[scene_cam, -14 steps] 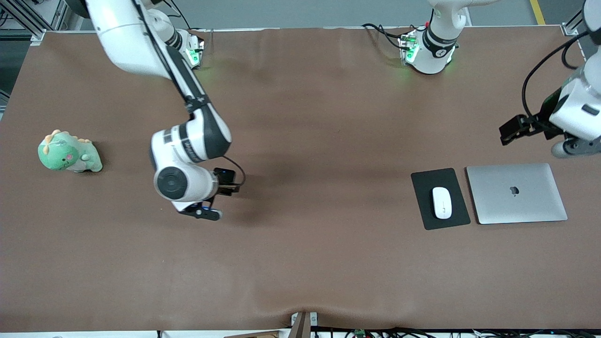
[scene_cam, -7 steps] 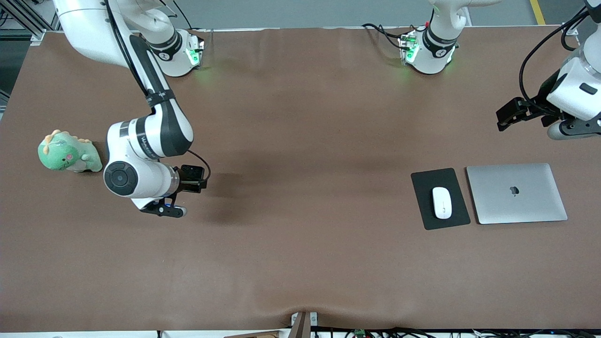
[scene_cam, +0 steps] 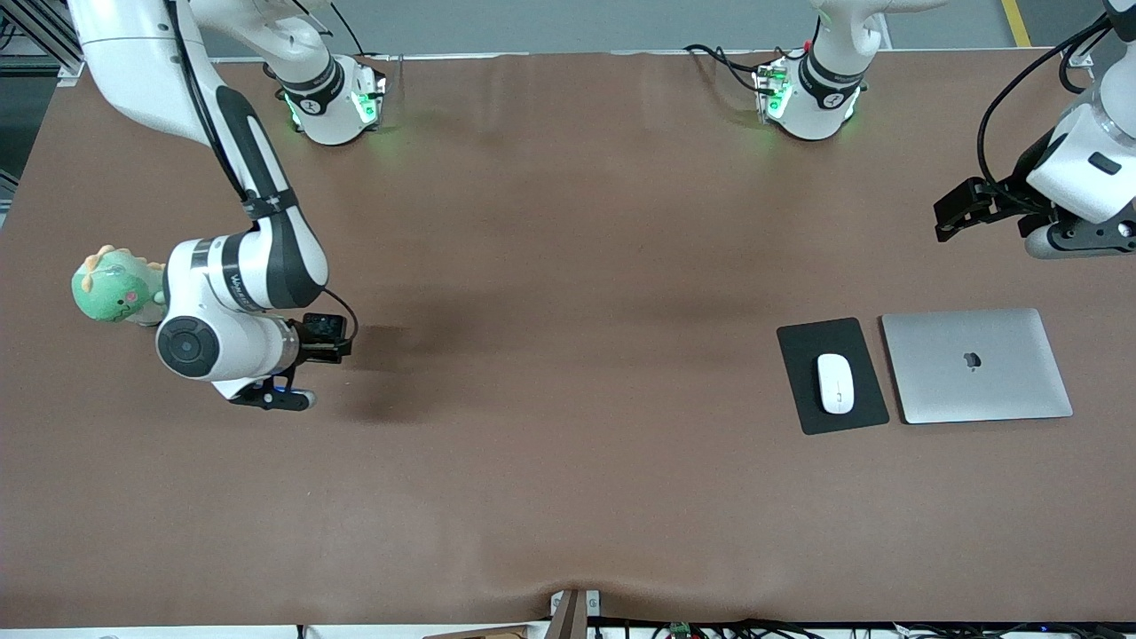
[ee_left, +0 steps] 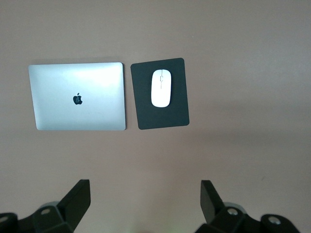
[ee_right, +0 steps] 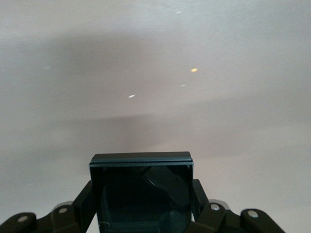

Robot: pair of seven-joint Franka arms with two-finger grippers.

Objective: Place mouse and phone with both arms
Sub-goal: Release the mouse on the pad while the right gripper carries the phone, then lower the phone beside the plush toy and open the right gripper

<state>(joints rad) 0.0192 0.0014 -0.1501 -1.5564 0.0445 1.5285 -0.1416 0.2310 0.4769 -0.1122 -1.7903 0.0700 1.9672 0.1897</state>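
I'm carrying the phone (ee_right: pixel 141 191) clamped flat in the right gripper (ee_right: pixel 141 213), moving level over bare table, left gripper (ee_left: pixel 146 204) waiting, fingers apart, above the mouse (ee_left: pixel 161 88).

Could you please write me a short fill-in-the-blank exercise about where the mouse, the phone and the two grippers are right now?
1. The mouse lies on a black ____.
2. The right gripper is shut on the ____.
3. Beside the pad, toward the left arm's end of the table, lies a closed silver ____.
4. The left gripper is up over bare table with its fingers ____.

Missing words: pad; phone; laptop; open
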